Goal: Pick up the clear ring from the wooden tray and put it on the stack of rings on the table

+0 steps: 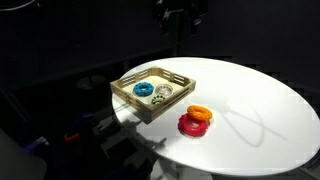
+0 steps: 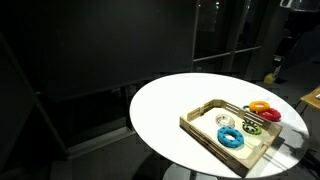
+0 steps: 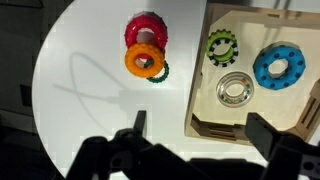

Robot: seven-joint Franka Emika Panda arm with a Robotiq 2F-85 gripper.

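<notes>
The clear ring (image 3: 235,88) lies in the wooden tray (image 3: 203,108), next to a blue ring (image 3: 278,66) and a green ring (image 3: 221,45). The stack of rings sits on the white table (image 3: 80,90) beside the tray: an orange ring (image 3: 145,60) lies over a red ring (image 3: 146,29). My gripper (image 3: 200,128) is open and empty, high above the tray's edge, its fingers straddling it. Both exterior views show the tray (image 1: 150,110) (image 2: 205,135), the clear ring (image 1: 164,95) (image 2: 225,121) and the orange ring (image 1: 200,112) (image 2: 260,106).
A small dark green piece (image 3: 161,72) peeks out from under the orange ring. The round table's edge (image 3: 38,75) curves close to the stack. The surroundings are dark. The arm (image 1: 182,14) hangs above the table.
</notes>
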